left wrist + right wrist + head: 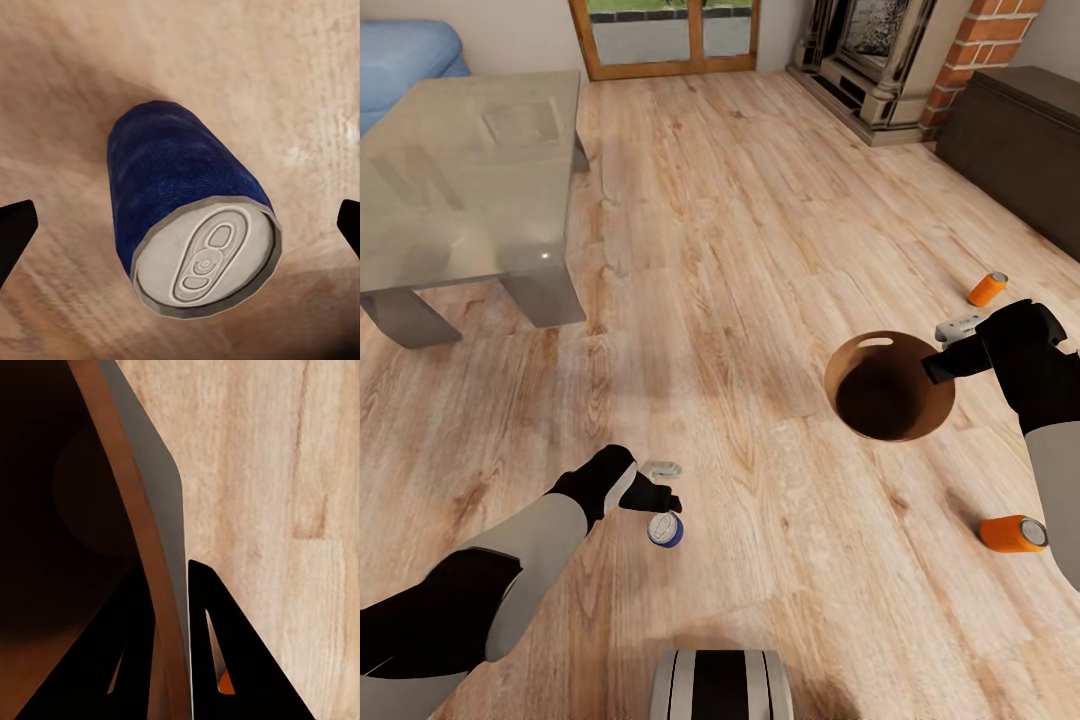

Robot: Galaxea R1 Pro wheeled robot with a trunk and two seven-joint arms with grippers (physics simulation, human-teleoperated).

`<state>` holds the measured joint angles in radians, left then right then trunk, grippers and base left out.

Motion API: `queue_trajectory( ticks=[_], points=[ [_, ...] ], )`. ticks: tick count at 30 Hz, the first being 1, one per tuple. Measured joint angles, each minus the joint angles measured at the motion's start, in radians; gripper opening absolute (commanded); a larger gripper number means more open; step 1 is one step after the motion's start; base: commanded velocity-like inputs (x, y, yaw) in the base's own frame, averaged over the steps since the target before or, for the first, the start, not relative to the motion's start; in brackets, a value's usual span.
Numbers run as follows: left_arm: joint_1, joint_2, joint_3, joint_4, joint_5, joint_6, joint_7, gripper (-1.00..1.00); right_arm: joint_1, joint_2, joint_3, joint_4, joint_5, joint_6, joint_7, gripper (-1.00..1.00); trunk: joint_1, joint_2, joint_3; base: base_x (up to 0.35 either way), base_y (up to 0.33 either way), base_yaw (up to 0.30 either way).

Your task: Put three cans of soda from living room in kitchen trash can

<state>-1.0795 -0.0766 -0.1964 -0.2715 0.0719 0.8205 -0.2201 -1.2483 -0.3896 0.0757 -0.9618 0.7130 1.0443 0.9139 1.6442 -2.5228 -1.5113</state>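
Upright dark blue soda can (196, 225) sits right between my spread left gripper (661, 484) tips, axis vertical, while my right gripper (171, 622) pinches the grey tapered trash bin (890, 386) rim nearby.

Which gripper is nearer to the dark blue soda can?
Left. The left gripper hovers open directly above the dark blue soda can, fingers either side. The right gripper is across the floor, pinching the bin's rim.
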Motion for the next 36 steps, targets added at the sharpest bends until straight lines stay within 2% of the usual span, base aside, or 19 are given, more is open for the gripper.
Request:
queue_trajectory(
  ticks=[2, 13, 28, 36],
  points=[
    [0.0, 0.0, 0.0, 0.0, 0.0, 0.0, 0.0, 1.0, 0.0, 0.0, 0.0, 0.0, 0.0, 0.0, 0.0, -1.0, 0.0, 0.0, 0.0, 0.0, 0.0, 0.0],
    [0.0, 0.0, 0.0, 0.0, -0.001, 0.0, 0.001, 1.0, 0.0, 0.001, 0.0, 0.0, 0.0, 0.0, 0.0, -1.0, 0.005, -0.002, -0.042, 0.0, 0.0, 0.0],
    [0.0, 0.0, 0.0, 0.0, -0.001, 0.0, 0.001, 1.0, 0.0, 0.001, 0.0, 0.001, 0.001, 0.0, 0.0, -1.0, 0.005, -0.003, -0.043, 0.0, 0.0, 0.0],
    [0.001, 0.0, 0.0, 0.0, -0.001, -0.002, 0.001, 1.0, 0.0, 0.002, 0.001, 0.0, 0.0, 0.001, 0.0, -1.0, 0.005, -0.003, -0.043, -0.169, 0.0, 0.0]
  ],
)
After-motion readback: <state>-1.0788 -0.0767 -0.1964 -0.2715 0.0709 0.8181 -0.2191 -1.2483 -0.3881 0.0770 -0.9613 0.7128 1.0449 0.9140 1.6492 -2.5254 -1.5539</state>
